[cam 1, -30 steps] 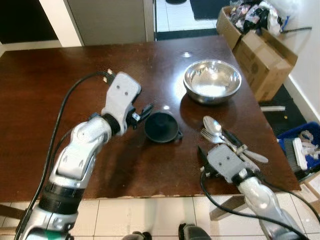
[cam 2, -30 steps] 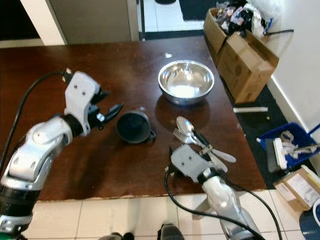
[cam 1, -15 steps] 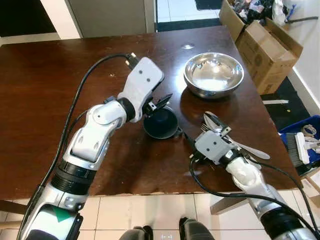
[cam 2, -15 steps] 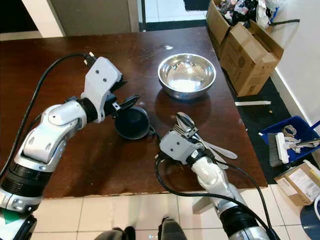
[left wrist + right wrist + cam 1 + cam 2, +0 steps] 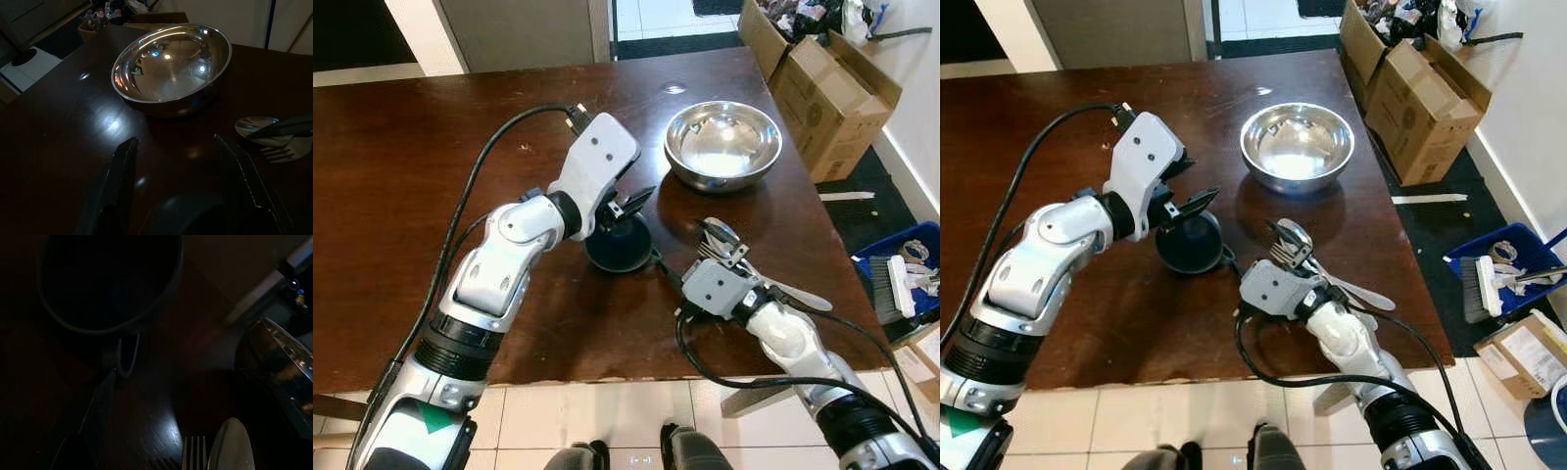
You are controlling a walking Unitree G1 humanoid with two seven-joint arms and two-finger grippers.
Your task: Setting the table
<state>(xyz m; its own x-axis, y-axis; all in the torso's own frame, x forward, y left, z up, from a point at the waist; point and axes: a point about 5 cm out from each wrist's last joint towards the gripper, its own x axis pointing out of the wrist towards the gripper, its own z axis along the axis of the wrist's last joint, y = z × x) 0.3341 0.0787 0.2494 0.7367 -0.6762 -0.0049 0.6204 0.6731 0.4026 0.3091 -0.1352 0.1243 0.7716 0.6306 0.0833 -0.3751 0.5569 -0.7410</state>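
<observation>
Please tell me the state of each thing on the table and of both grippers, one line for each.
Dark mug: upright on the table, empty as far as I can see, not gripped.
Steel bowl: upright, empty.
Spoon and fork: lying flat beside the mug, untouched.
Left gripper: fingers open, over the mug.
Right gripper: low at the mug's handle; fingers unclear.
Cardboard box: open, on the floor.

a home dining area: dark wooden table (image 5: 401,196), tiled floor (image 5: 607,421), cardboard boxes (image 5: 822,78) by the wall
</observation>
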